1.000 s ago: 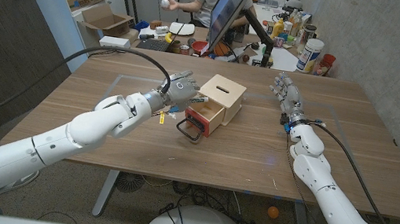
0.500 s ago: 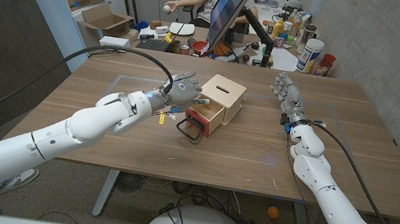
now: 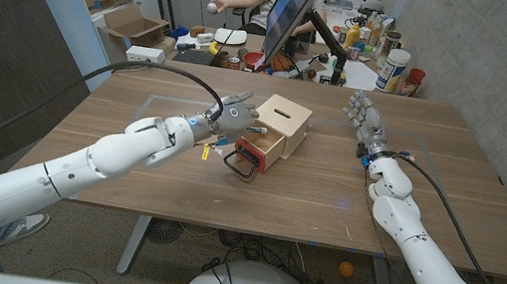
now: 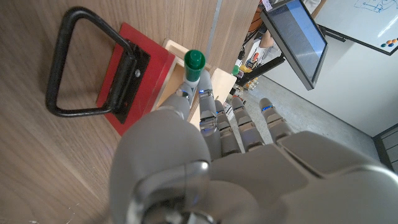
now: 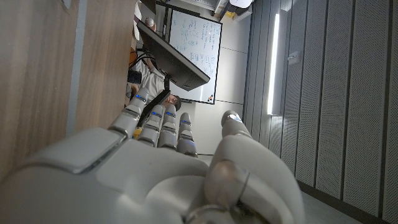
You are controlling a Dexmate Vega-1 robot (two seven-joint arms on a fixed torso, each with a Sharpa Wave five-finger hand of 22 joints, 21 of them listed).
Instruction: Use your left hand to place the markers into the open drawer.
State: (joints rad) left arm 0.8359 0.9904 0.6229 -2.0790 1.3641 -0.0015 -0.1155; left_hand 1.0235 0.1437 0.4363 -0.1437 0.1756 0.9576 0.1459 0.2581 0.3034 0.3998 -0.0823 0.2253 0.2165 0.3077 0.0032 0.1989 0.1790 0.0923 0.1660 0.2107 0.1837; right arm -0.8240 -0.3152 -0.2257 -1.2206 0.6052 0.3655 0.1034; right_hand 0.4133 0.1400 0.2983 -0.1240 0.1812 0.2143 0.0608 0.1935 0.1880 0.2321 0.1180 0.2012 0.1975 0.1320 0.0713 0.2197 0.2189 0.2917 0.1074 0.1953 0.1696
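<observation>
A light wooden box (image 3: 282, 118) stands mid-table with its red-fronted drawer (image 3: 255, 148) pulled out toward me, black handle (image 3: 238, 164) in front. My left hand (image 3: 233, 117) hovers at the drawer's left side. In the left wrist view it pinches a green-capped marker (image 4: 193, 65), whose cap points over the drawer's edge beside the red front (image 4: 127, 70). A yellow tag and a blue connector hang from the wiring at that hand's wrist. My right hand (image 3: 366, 119) stands at the table's far right with fingers apart and nothing in it.
A person sits behind the table at a monitor (image 3: 287, 6). Bottles and jars (image 3: 392, 70) crowd the desk past the far right corner, and cardboard boxes (image 3: 134, 29) stand at the back left. Bare wood (image 3: 326, 193) spreads in front of the box.
My left hand has edged right, closer to the drawer's opening, with the marker in it. The right arm has stayed put.
</observation>
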